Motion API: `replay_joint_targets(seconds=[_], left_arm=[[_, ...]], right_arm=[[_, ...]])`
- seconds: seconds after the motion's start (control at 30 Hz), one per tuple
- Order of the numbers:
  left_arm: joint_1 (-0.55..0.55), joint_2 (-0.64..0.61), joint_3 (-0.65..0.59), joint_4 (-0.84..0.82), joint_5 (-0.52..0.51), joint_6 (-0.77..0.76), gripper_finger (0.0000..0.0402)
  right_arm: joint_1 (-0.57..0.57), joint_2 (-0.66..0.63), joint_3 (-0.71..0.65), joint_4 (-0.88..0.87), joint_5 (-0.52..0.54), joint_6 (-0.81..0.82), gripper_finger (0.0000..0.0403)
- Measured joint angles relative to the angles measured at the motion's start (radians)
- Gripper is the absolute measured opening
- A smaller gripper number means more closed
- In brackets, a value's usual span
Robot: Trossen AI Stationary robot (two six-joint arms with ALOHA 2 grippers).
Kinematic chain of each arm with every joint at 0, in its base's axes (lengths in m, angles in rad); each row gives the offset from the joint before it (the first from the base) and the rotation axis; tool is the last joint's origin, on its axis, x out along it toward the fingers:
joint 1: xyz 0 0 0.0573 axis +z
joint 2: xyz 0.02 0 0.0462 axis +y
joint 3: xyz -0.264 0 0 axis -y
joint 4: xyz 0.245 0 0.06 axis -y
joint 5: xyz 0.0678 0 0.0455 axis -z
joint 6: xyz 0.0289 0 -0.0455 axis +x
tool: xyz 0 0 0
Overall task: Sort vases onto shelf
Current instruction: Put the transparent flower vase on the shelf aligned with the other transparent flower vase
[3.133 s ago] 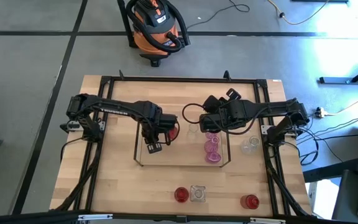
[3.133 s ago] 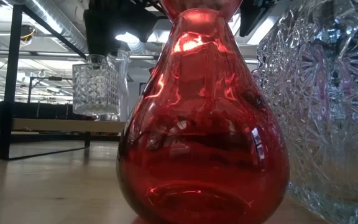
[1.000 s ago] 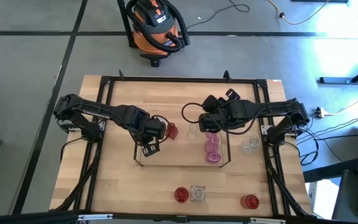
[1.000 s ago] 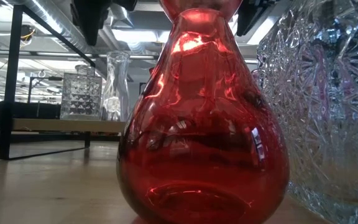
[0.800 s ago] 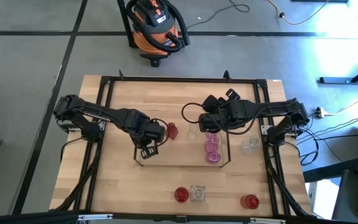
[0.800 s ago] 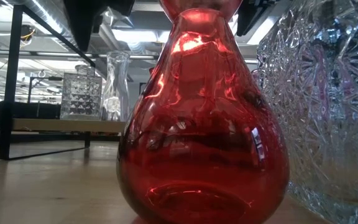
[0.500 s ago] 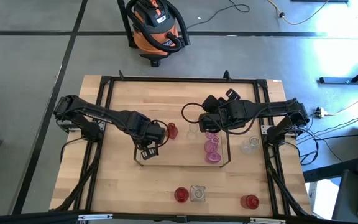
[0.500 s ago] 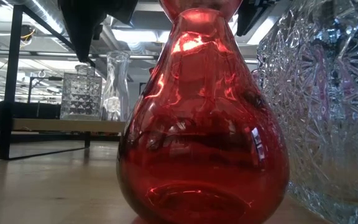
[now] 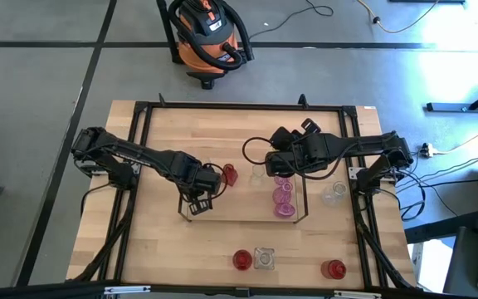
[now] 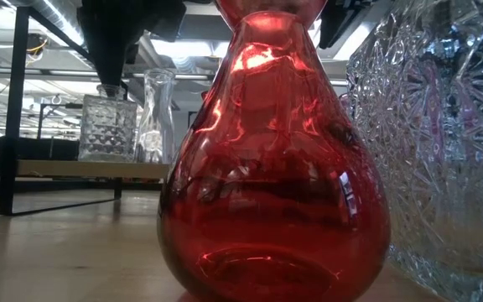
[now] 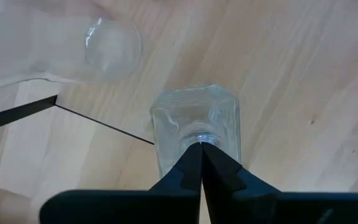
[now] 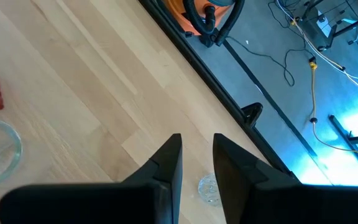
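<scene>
Wood tabletop (image 9: 148, 249) is the biggest thing in my overhead feed, with the wire shelf (image 9: 186, 218) sitting mid-table and both arms reaching in over it from either side. Colours look grouped already: pink vases (image 9: 284, 198) stacked up along the shelf's right end, a red vase (image 9: 229, 174) toward the far left part, which is presumably why clear glass is going at the left end.

My left gripper (image 9: 199, 198) is over that left end, jaws pinched fully together right above a clear square jar (image 11: 195, 127). I'd say the tips sit just over its mouth rather than around it, so it reads to me as set down, not held. From table height the jar (image 10: 106, 127) stands upright beside a taller clear bottle (image 10: 158, 116).

My right gripper (image 12: 196, 163) hangs over the shelf's far right part, fingers a narrow gap apart with nothing between them, just waiting.

Still unsorted along the near edge: a red vase (image 9: 241, 260), a cut-glass jar (image 9: 263, 258), another red vase (image 9: 333, 268). Clear glass (image 9: 333, 195) sits right of the shelf too.
</scene>
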Motion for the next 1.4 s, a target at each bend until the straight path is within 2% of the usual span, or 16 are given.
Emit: replay_joint_targets(seconds=[0.43,1.1,1.4], left_arm=[[0.005,0.000,-0.002,0.044,-0.053,-0.003,0.0000],[0.038,-0.003,-0.002,0.056,-0.049,-0.037,0.0000],[0.029,-0.030,-0.002,0.066,-0.090,-0.063,0.0000]], right_arm=[[0.000,0.000,0.000,0.000,0.000,0.000,0.0074],[0.000,0.000,0.000,0.000,0.000,-0.007,0.0074],[0.000,0.000,0.000,0.001,0.001,-0.009,0.0074]])
